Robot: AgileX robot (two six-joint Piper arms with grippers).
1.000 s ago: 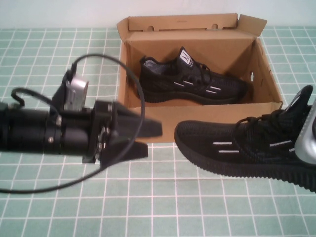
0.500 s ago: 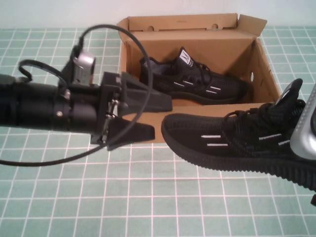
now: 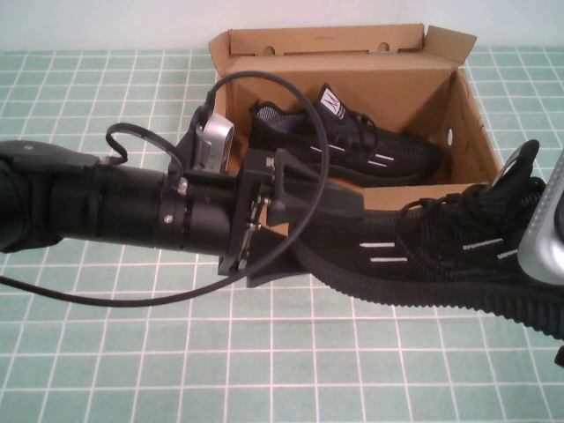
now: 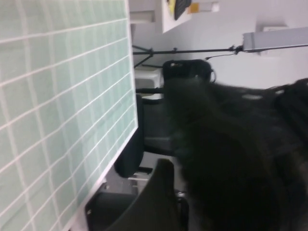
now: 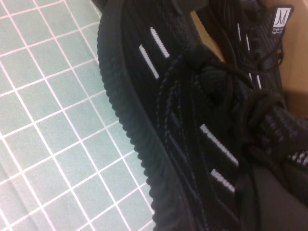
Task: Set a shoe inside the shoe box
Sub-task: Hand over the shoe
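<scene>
A black knit shoe (image 3: 441,251) with white dashes hangs just in front of the brown cardboard shoe box (image 3: 326,44). My right gripper (image 3: 542,225) is shut on its heel collar at the right edge. One finger (image 5: 274,192) sits inside the shoe (image 5: 159,96). My left gripper (image 3: 322,233) is open, and its fingers straddle the shoe's toe. In the left wrist view the shoe (image 4: 231,159) is a dark blur filling the space at the jaws. A matching shoe (image 3: 344,141) lies inside the box, white tongue label up.
The box's lid flap (image 3: 317,40) stands open at the back, and its front wall (image 3: 423,194) is right behind the held shoe. The green grid mat (image 3: 264,361) covers the table. The left arm (image 3: 106,211) stretches across the left half, with cables looping above and below it.
My left arm has moved right, and its open fingers now reach around the shoe's toe. The held shoe shifted left and a little up early on, then stayed put.
</scene>
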